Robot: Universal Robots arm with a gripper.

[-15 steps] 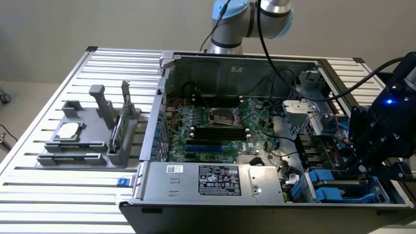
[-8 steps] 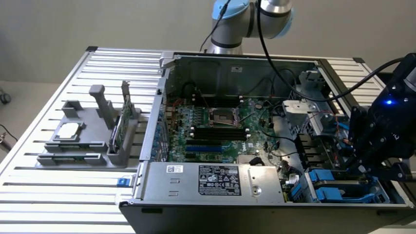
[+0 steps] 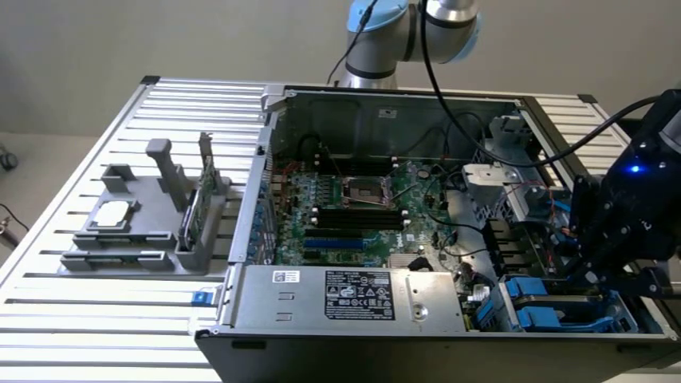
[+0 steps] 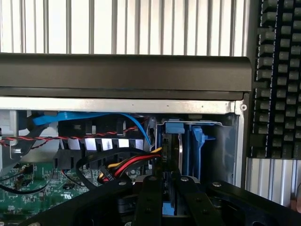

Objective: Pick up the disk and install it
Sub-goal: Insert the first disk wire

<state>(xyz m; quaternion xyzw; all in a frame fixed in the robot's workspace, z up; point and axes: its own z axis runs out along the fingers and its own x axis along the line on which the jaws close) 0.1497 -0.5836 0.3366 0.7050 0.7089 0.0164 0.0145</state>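
- The gripper (image 4: 164, 188) fills the near edge of the wrist view, its black fingers (image 4: 149, 197) closed on the disk (image 4: 170, 155) — held upright, blue carrier edge showing.
- The disk sits in the drive bay (image 3: 553, 307) at the computer case's (image 3: 426, 335) front corner, on the exterior view's right.
- Red, yellow and black cables (image 4: 127, 165) run just beside it — over the green motherboard (image 3: 352, 215).
- The case rests on a slatted bench (image 3: 96, 319).
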